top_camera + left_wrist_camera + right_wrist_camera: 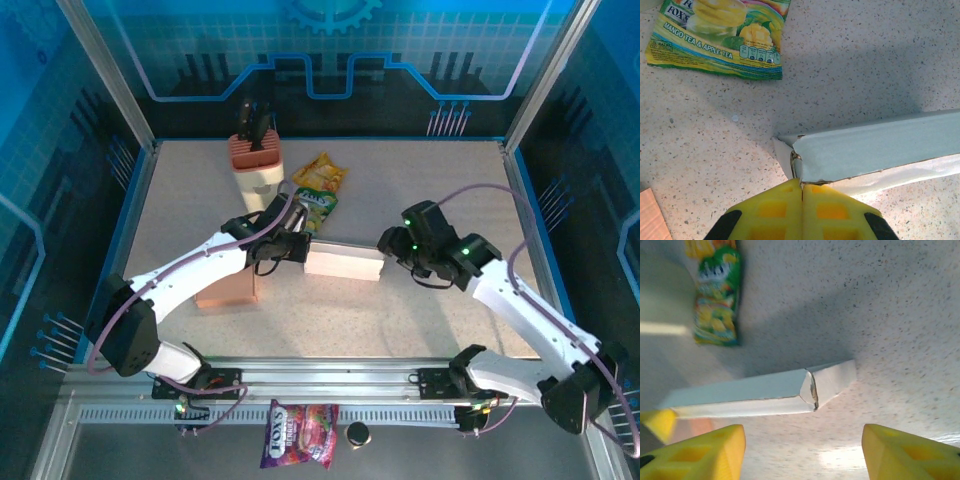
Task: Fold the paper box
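Found left hand (801,189) fully closed against long pale paper box (880,145) at its left end, likely bracing it on speckled surface (715,150); right hand (802,436) spread wide, empty, facing right flap (832,380).

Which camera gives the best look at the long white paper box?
The right wrist view: the long white paper box lies close, nearly whole, its end flap plain. The top external view shows it small; the left wrist view catches one cropped end.

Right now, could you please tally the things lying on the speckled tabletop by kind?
Sweet packets: 2 (yellow packet, green packet)
Cardboard items: 2 (white paper box, brown cardboard piece)
Holders: 1 (cream holder)
Total: 5
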You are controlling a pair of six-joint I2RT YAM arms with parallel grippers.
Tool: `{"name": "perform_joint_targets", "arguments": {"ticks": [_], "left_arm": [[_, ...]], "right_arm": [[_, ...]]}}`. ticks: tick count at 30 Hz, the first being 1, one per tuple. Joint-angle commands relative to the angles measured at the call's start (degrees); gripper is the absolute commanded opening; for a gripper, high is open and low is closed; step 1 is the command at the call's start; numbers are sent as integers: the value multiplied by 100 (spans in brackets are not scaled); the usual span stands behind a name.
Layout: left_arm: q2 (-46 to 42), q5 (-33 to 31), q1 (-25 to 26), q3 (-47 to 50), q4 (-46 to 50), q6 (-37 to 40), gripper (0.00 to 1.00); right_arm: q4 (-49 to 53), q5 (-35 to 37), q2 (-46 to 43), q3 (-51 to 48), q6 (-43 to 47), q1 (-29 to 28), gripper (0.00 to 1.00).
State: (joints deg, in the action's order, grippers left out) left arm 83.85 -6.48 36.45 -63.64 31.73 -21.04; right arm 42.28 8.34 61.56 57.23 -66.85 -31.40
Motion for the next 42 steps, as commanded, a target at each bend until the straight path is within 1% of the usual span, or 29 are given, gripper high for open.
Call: {"name": "perform_joint_targets", "arguments": {"ticks": [1, 5, 7, 10, 17, 22, 36, 38, 42], "left_arm": [[201, 51, 74, 88, 382, -51, 0], [192, 41, 81, 82, 404, -50, 0], [177, 41, 88, 88, 404, -45, 0], [181, 41, 88, 88, 413, -49, 0], [201, 44, 88, 62, 416, -36, 0], [207, 53, 90, 44, 421, -45, 0], [215, 110, 84, 22, 430, -109, 0], [180, 117, 91, 36, 440, -151, 4], [70, 138, 89, 53, 464, -231, 14]], "right_arm": [[-600, -609, -243, -455, -1599, 313, 69], [-1449, -1176, -320, -1148, -2878, 631, 71], [-1891, -1343, -303, -1383, -3254, 715, 71], [-2268, -1485, -287, -1603, -3524, 778, 71], [-2705, -1599, -338, -1981, -3727, 788, 68], [-2916, -1686, -337, -2134, -3793, 778, 58], [-3025, -1572, -307, -2338, -3820, 758, 40], [-2998, -1566, -295, -2364, -3801, 762, 39], [-2901, -1579, -294, -2407, -3772, 763, 36]]}}
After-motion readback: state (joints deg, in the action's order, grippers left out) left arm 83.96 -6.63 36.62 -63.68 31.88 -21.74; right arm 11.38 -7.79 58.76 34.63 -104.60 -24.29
